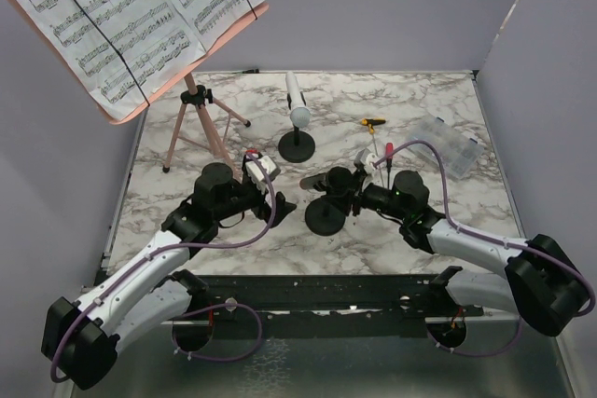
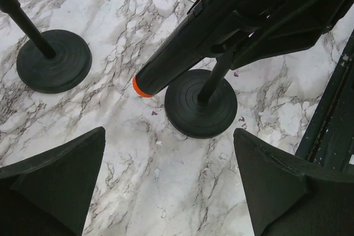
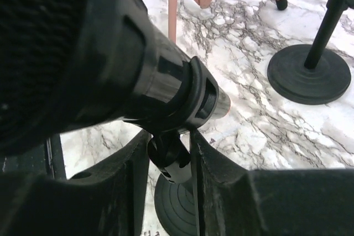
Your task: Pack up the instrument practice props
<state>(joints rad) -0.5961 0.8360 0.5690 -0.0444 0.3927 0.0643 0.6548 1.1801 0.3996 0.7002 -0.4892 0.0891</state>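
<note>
The black microphone [image 1: 322, 180] sits tilted in the clip of a black round-based holder [image 1: 324, 217] at mid-table. My right gripper [image 1: 349, 195] is opening around that holder's swivel joint [image 3: 171, 161] just under the microphone [image 3: 83, 53]. My left gripper [image 1: 281, 202] is open and empty just left of the holder's base [image 2: 201, 103], well above the table; the microphone's orange-ringed end [image 2: 142, 88] points toward it. The white microphone [image 1: 297, 100] stands on the second holder [image 1: 297, 146] behind. The pink tripod music rest [image 1: 191, 114] holds the sheet-music pages [image 1: 131, 16] at far left.
A red-handled screwdriver [image 1: 385, 154] and a small yellow-and-black tool [image 1: 373, 123] lie right of centre, and the clear compartment box [image 1: 451, 144] is at far right. Grey walls enclose the marble table [image 1: 233, 230] on the left, back and right.
</note>
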